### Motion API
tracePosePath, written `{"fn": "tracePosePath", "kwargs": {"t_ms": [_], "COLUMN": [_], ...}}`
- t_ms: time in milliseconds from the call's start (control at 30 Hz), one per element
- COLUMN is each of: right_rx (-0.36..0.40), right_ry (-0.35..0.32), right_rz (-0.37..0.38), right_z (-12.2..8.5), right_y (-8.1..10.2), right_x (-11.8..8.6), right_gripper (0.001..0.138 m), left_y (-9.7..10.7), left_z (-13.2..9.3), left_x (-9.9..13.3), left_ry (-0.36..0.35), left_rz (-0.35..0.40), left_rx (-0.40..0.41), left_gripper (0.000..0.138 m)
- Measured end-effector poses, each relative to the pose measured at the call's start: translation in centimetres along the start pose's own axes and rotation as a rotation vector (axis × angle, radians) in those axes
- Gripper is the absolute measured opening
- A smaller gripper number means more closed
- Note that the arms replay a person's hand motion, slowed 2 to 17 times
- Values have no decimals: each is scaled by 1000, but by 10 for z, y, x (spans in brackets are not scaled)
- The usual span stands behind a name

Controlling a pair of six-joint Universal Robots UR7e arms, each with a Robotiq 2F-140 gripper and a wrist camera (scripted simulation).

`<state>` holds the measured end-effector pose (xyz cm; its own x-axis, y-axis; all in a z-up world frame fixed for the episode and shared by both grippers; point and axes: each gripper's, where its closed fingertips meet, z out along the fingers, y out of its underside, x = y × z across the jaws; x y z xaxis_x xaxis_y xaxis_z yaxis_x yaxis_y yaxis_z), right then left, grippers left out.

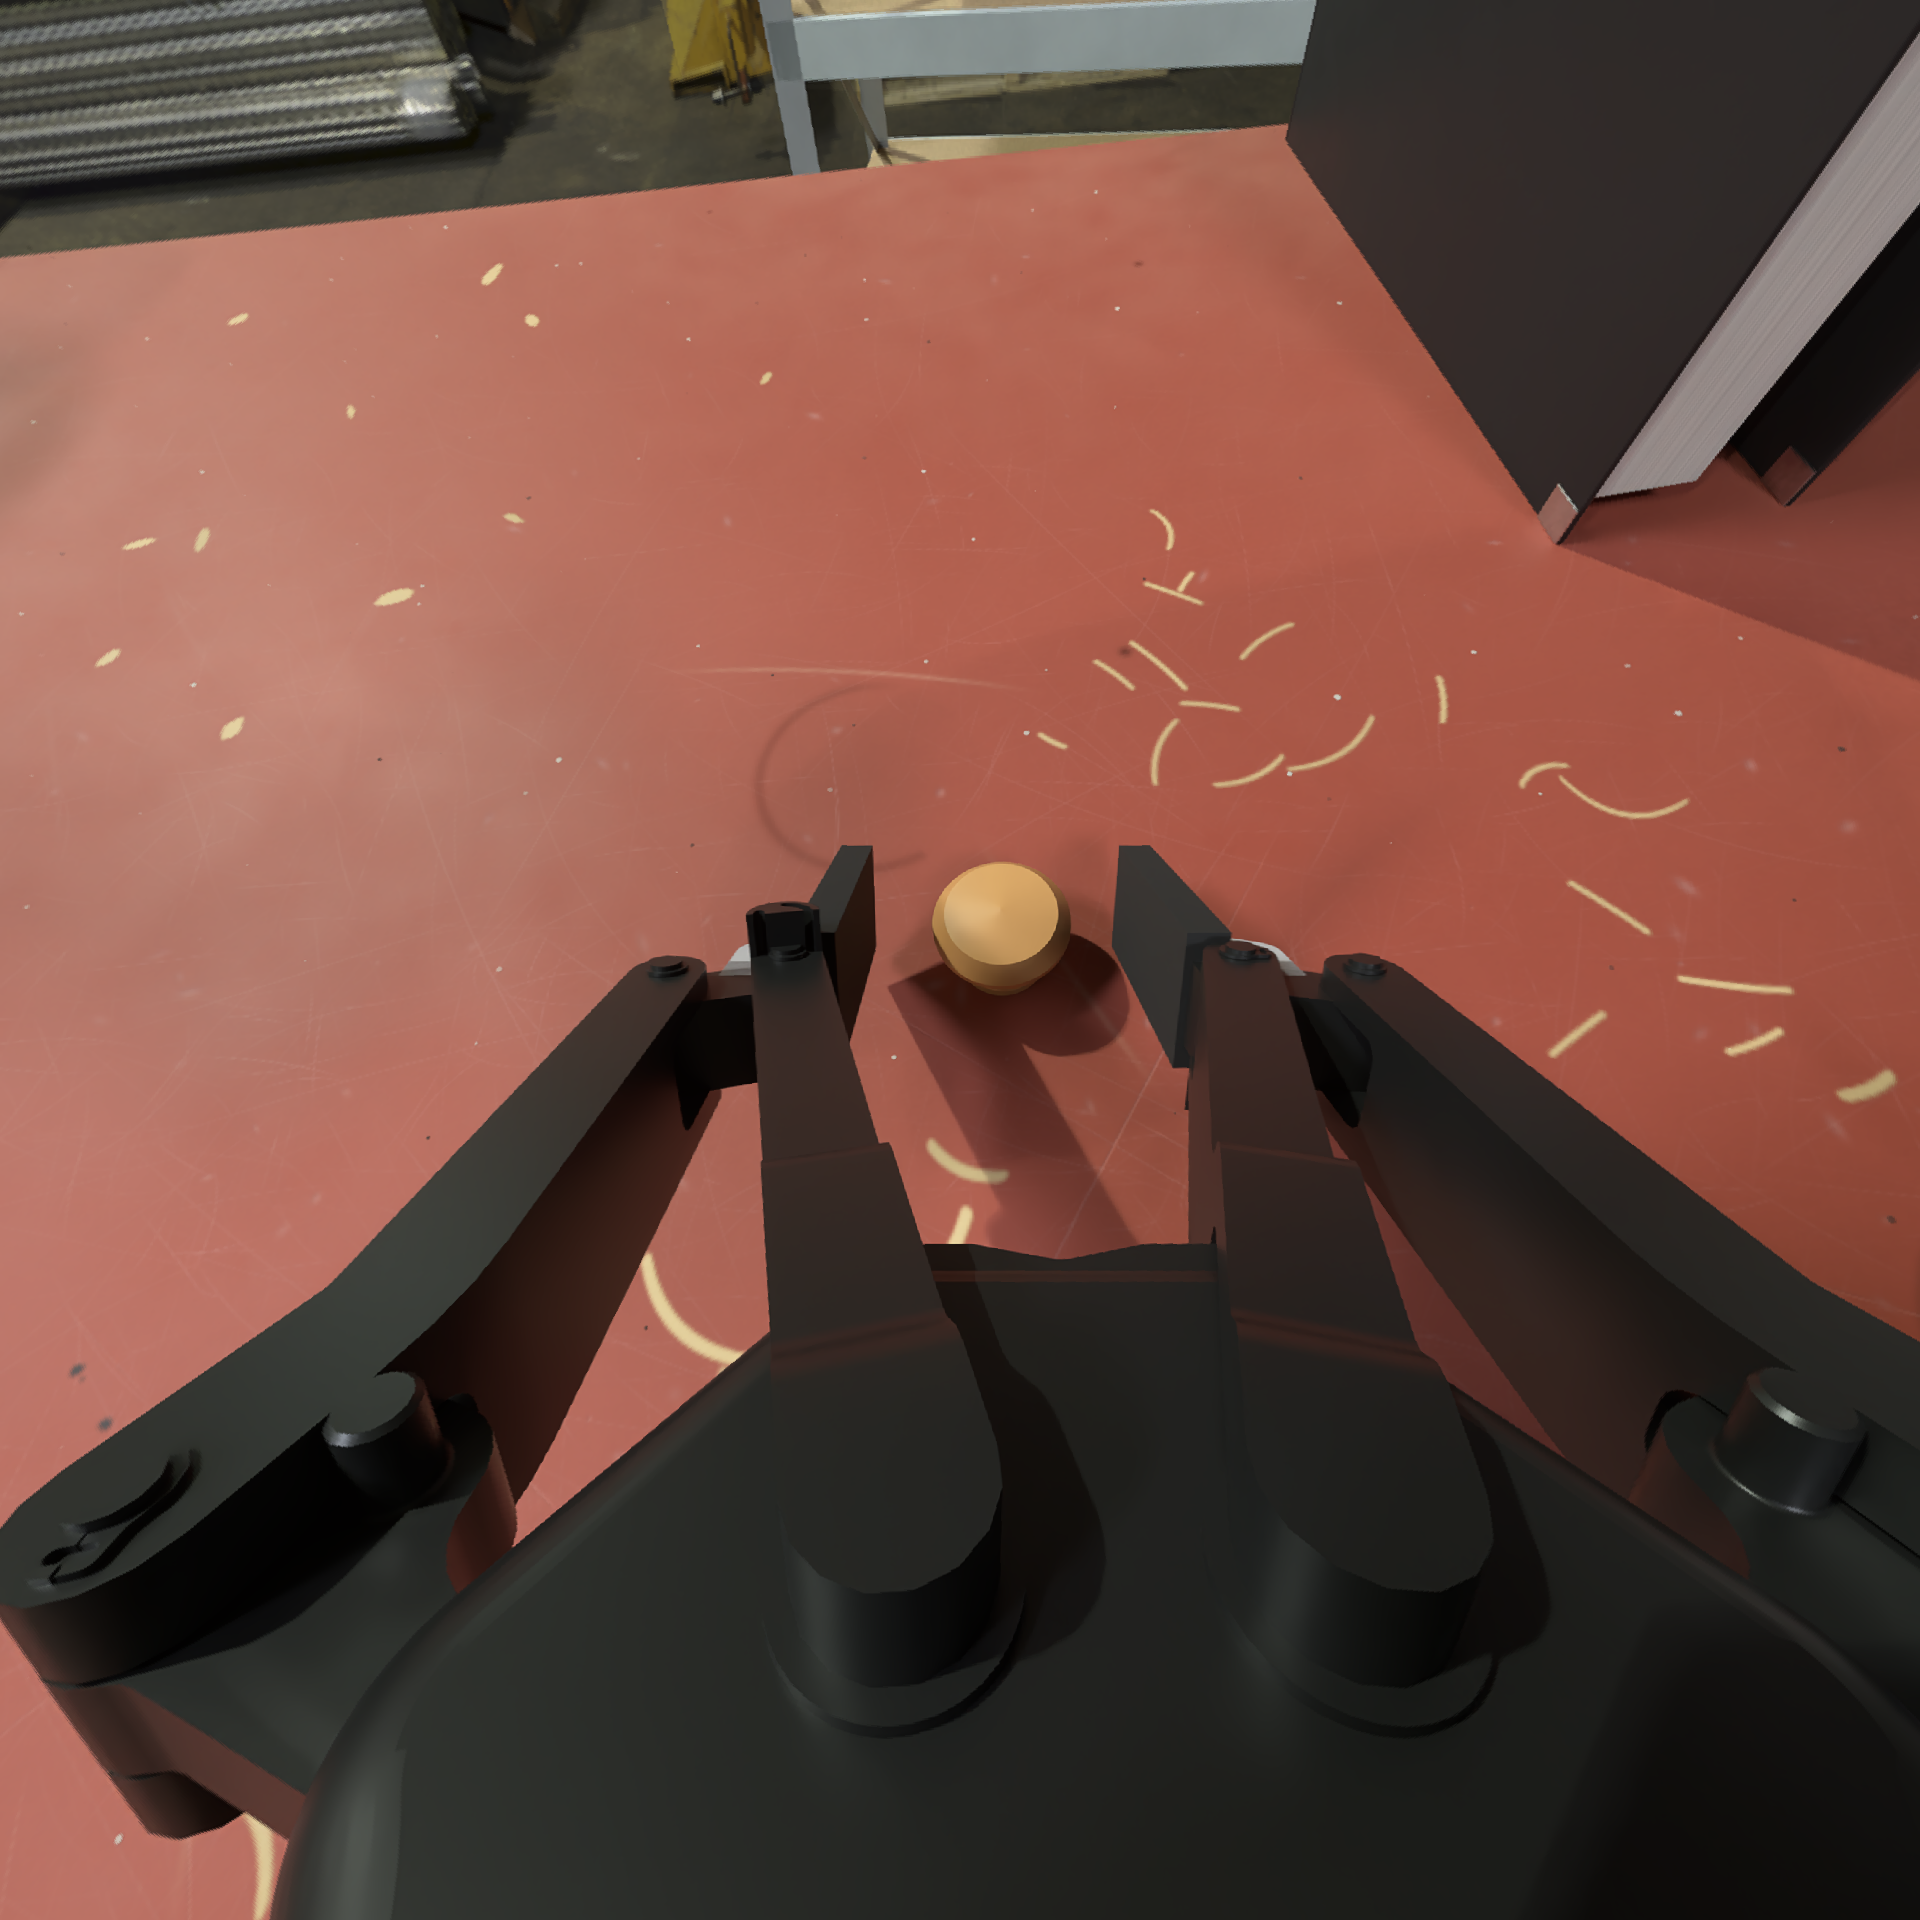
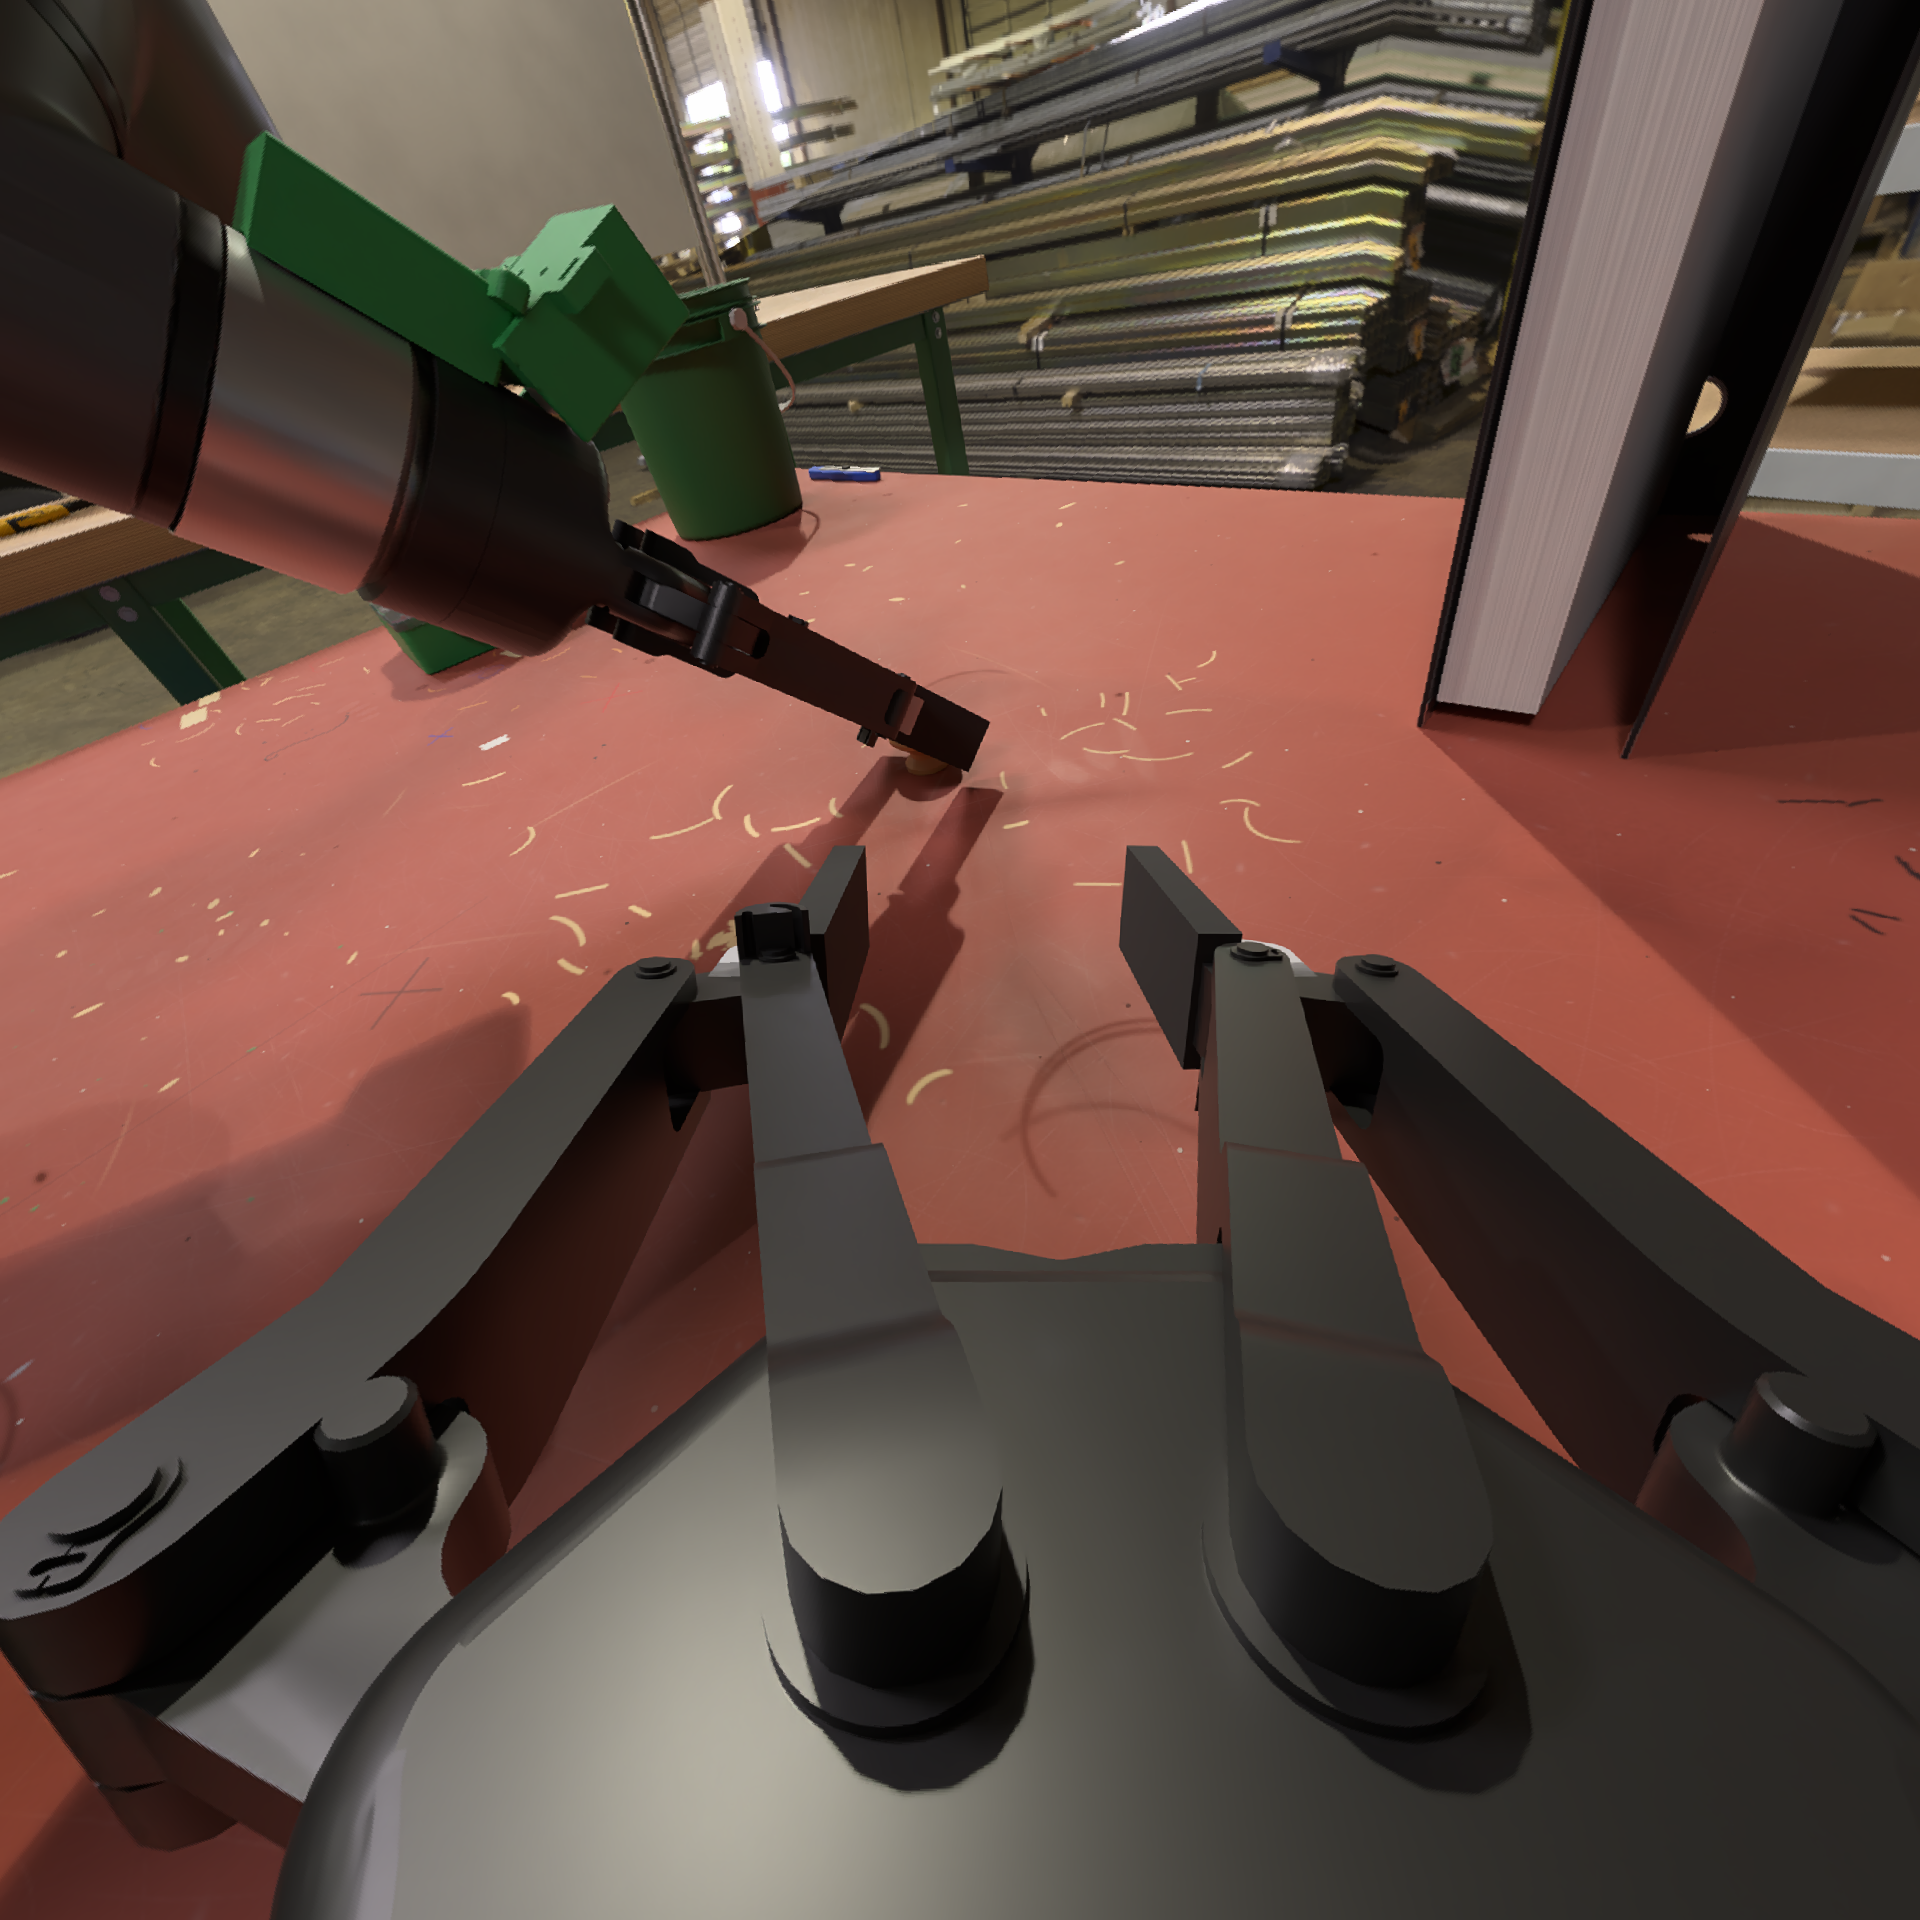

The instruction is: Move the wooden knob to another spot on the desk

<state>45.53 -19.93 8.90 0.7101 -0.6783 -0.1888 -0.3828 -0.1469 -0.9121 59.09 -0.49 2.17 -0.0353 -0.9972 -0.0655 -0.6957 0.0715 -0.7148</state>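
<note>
Knob waiting between my left fingers

Desk [image 1: 416, 468] first: it is big, red and flat, with pale shavings and scratches all over it. A tall dark book [image 1: 1558, 260] stands on end at the far right. In my right wrist view I also see a green bucket [image 2: 717, 436] at the far edge.

My left gripper [image 1: 994, 914] is down low over the desk. Its two fingers are spread apart, and the knob [image 1: 1000, 923] sits on the desk right between the tips. There is a gap on each side, so I am not touching it. From the right wrist view, the tips hide most of the knob [image 2: 923, 767].

My right gripper [image 2: 994, 914] is spread wide too and holds nothing. It hangs over bare desk, well away from the knob.

The knob is small, round and tan, with a narrow foot under its dome. I think it is light and hard. I think its smooth round top could slip or roll. So I would pinch it across the widest part of the dome, low down, and squeeze slowly.
</note>
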Motion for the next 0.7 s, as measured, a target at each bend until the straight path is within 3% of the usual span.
{"fn": "tracePosePath", "kwargs": {"t_ms": [67,133,700], "right_rx": [0,0,-5], "right_ry": [2,4,5], "right_rz": [1,0,-2], "right_z": [0,-1,0], "right_y": [0,0,1], "right_x": [1,1,0], "right_gripper": [65,65,65], "left_y": [0,1,-2], "left_z": [0,0,1], "left_x": [1,1,1], "left_ry": [8,16,53], "left_rz": [-1,-3,-40], "left_rx": [-6,-10,-8], "left_gripper": [54,36,35]}}
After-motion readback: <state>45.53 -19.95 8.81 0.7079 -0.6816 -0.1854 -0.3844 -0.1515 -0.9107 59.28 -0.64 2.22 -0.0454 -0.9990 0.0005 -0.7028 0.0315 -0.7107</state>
